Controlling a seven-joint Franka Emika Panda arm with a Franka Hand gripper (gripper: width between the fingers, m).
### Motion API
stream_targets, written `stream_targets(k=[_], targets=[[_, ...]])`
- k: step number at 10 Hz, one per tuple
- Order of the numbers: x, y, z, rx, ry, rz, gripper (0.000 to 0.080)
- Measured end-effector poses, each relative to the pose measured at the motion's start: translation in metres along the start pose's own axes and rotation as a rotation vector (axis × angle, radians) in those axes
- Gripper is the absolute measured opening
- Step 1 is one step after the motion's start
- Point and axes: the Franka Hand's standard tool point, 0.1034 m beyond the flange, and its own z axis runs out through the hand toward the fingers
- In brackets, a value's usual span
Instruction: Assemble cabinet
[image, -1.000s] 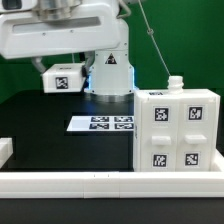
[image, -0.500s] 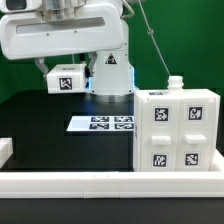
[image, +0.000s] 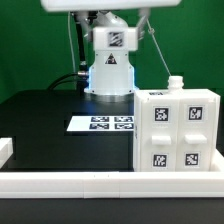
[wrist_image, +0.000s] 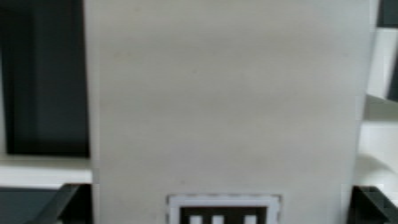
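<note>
The cabinet (image: 175, 130) stands at the exterior view's right, a white box whose front shows tagged blocks, with a small white knob (image: 175, 84) on top. In the wrist view a wide white cabinet panel (wrist_image: 221, 100) fills the picture, and a black-and-white tag (wrist_image: 226, 210) sits near its end. My gripper (wrist_image: 221, 206) is shut on this panel, with a dark finger (wrist_image: 64, 205) pressed against each of its long edges. In the exterior view the gripper and panel are near the top centre of the picture.
The marker board (image: 100, 124) lies flat on the black table, left of the cabinet. A long low white rail (image: 90, 183) runs along the front edge. A small white block (image: 5, 150) sits at the far left.
The arm's head and the tagged white panel it carries have risen towards the exterior view's top. The cabinet and marker board have not moved.
</note>
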Motion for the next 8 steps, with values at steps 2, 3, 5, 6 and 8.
stream_targets(k=[2, 3, 5, 6, 8], targets=[[-0.002, -0.002, 0.006, -0.001, 0.001, -0.005, 0.0550], [-0.002, -0.002, 0.006, -0.001, 0.000, -0.005, 0.0550], [0.000, -0.017, 0.015, -0.006, -0.003, 0.023, 0.0550], [0.005, -0.036, 0.016, -0.005, -0.003, 0.034, 0.0550], [0.013, -0.059, 0.022, -0.005, -0.004, 0.034, 0.0550]])
